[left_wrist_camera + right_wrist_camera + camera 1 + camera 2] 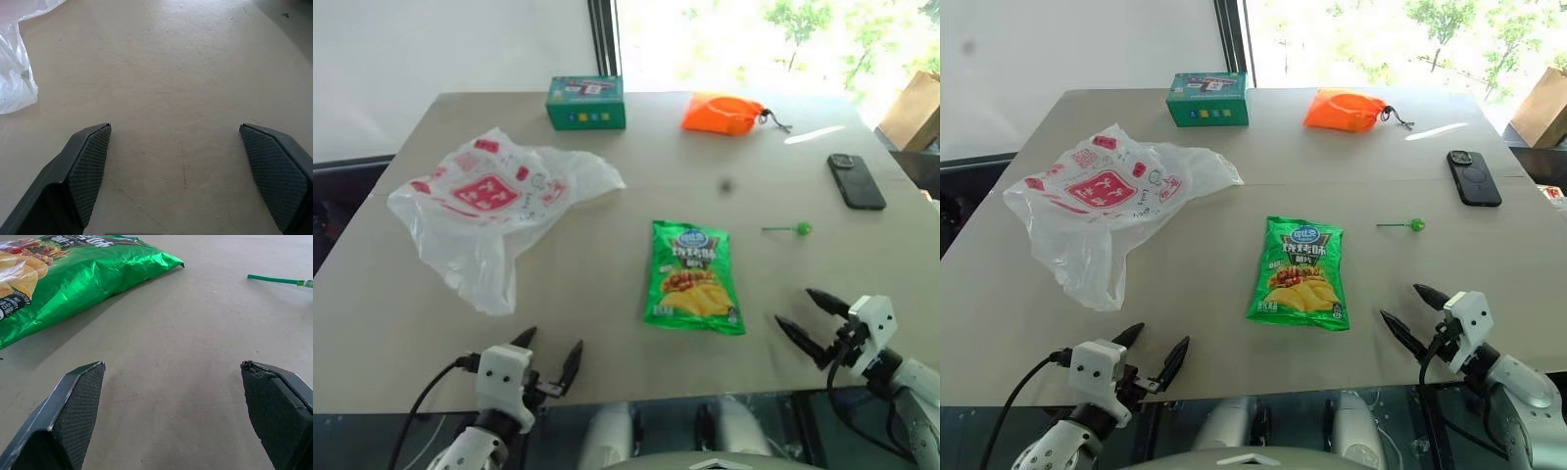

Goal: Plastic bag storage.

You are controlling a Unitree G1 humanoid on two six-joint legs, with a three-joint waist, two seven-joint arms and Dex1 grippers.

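Note:
The plastic bag [489, 206], thin, crinkly and translucent white with red printed squares, lies spread on the left half of the beige table [607, 284]; a corner of the plastic bag [14, 73] reaches into the left wrist view. My left gripper [551, 354] hovers open at the table's near edge, a short way in front of the bag, with nothing between its fingers. At the near right, my right gripper [803, 313] is open and empty too, just right of the green chip packet.
A green chip packet [693, 276] lies in the table's middle, a green lollipop [790, 229] to its right. At the back are a green box [586, 103] and an orange drawstring pouch [724, 114]. A black phone [857, 181] lies far right.

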